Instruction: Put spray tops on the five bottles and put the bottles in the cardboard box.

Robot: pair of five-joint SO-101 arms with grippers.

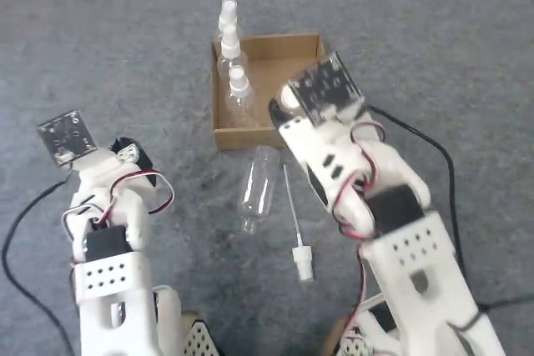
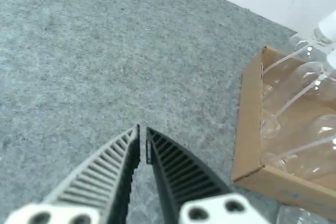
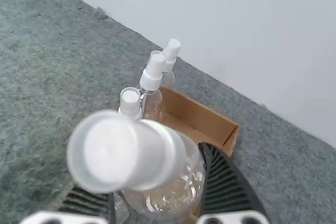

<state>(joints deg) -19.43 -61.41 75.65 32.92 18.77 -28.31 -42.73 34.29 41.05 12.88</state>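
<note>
Your cardboard box [image 1: 279,60] sits upper centre, with three capped bottles [image 1: 240,93] standing along its left side. Your right gripper [image 3: 152,179], near the box's lower right corner, is clamped on a fourth capped bottle [image 3: 126,153]. Your left gripper [image 2: 143,129], at frame left, is all but closed and empty. An uncapped bottle [image 1: 259,185] lies below the box, with a loose spray top [image 1: 302,260] beside it.

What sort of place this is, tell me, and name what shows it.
Probably a robotics test bench: a grey felt mat covers the table, a plain white wall stands behind, and a left arm and right arm sit before a cardboard box holding spray bottles.
</note>
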